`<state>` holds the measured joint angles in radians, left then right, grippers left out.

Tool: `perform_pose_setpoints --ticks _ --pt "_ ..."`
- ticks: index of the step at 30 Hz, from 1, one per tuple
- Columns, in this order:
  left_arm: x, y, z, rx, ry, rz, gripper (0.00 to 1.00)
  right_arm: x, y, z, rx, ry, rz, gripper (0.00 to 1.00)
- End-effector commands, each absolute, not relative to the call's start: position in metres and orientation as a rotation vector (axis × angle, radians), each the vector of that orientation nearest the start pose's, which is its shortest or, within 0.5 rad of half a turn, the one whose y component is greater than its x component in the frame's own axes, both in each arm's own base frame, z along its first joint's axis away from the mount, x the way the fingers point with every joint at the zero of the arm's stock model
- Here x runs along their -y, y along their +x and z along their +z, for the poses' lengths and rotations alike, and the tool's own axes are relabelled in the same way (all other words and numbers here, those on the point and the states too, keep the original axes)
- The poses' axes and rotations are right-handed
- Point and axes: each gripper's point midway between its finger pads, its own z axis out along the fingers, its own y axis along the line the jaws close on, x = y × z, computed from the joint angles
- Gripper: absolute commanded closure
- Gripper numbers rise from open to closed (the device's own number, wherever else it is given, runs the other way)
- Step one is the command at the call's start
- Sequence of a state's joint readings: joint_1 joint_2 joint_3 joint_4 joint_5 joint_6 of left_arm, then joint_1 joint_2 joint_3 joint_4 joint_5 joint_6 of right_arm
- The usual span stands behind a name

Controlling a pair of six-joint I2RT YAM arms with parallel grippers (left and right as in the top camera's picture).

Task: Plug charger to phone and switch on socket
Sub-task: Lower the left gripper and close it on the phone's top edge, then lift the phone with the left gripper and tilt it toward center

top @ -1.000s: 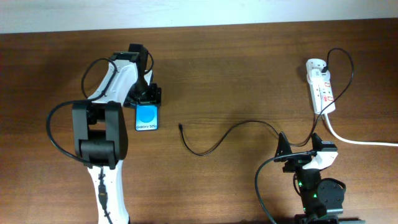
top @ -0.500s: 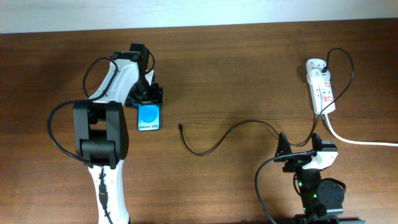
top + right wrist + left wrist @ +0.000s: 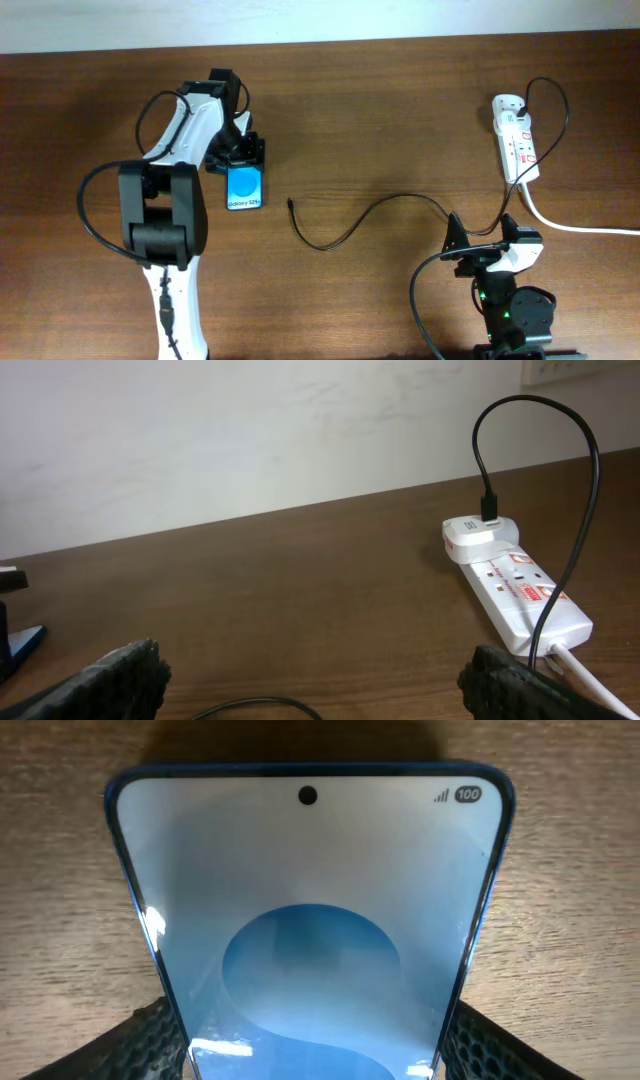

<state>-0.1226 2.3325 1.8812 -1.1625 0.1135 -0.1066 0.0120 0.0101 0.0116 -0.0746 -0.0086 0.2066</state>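
Observation:
The phone with a blue screen and a white "Galaxy S25" band lies on the table's left part; it fills the left wrist view. My left gripper is shut on the phone's far end, a finger on each long edge. The charger's thin black cable curves across the middle, its plug tip to the right of the phone. The cable runs to the white socket strip at the far right, also in the right wrist view. My right gripper is open and empty near the front edge.
The socket's thick white cord runs off the right edge. The black cable loops above the strip into a white adapter. A pale wall stands behind the table's far edge.
My left gripper has slid the phone a little to the right, toward the cable's plug tip. The right arm has not moved.

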Motion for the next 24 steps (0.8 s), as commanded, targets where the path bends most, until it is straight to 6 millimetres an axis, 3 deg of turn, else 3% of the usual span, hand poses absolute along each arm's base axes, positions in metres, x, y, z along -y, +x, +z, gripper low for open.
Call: perform_pose_setpoints --ticks 1,6,11,15,18,21,23,24 --pt "0.082 0.447 0.026 -3.154 0.013 -0.223 0.32 -0.007 0.246 0.156 -1.644 0.145 0.184 0.02" --pt "0.084 0.456 0.05 -3.126 0.015 -0.227 0.35 -0.007 0.246 0.156 -1.644 0.145 0.184 0.02" --pt "0.089 0.456 0.053 -3.125 -0.018 -0.273 0.39 -0.007 0.246 0.156 -1.644 0.145 0.184 0.02" --pt "0.097 0.455 0.055 -3.124 -0.029 -0.351 0.48 -0.007 0.246 0.156 -1.644 0.145 0.184 0.01" --pt "0.098 0.455 0.055 -3.128 -0.188 -0.358 0.59 -0.007 0.246 0.156 -1.644 0.145 0.184 0.02" --pt "0.104 0.455 0.057 -3.126 -0.243 -0.421 0.72 -0.007 0.246 0.156 -1.644 0.145 0.184 0.02" --pt "0.113 0.455 0.059 -3.122 -0.241 -0.504 0.89 -0.007 0.246 0.156 -1.644 0.145 0.184 0.02" --pt "0.113 0.455 0.059 -3.122 -0.248 -0.505 0.92 -0.007 0.246 0.156 -1.644 0.145 0.184 0.02"
